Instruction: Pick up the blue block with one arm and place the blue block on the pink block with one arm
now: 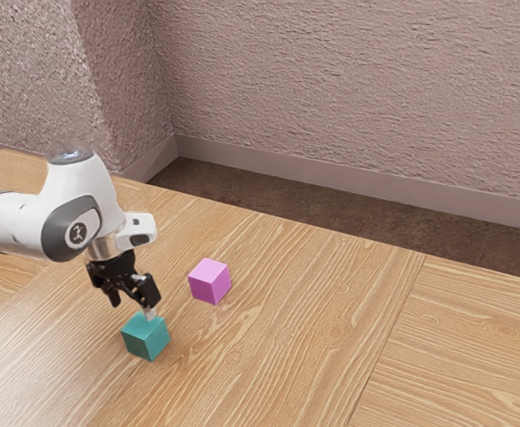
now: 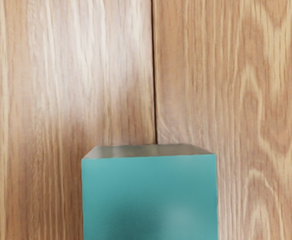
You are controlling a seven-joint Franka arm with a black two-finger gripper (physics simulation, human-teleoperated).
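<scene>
Fingers (image 1: 150, 307) of the gripper (image 1: 132, 304) look spread in the exterior view, pinching nothing; their tips hang just above the blue block (image 1: 145, 336), which renders more teal than blue and sits flat on the wooden table (image 1: 331, 338); the pink block (image 1: 209, 280) rests near it, toward the exterior view's right and a little farther back, apart from it. In the wrist view the blue block (image 2: 150, 195) lies directly under the hand, its faces square to the camera. The step in hand, as I judge it, is the descent to grasp; to do it well, come straight down without twisting, so one finger passes each of two opposite faces; close only once the pads sit well down the sides; then lift clear before heading for the pink block.
</scene>
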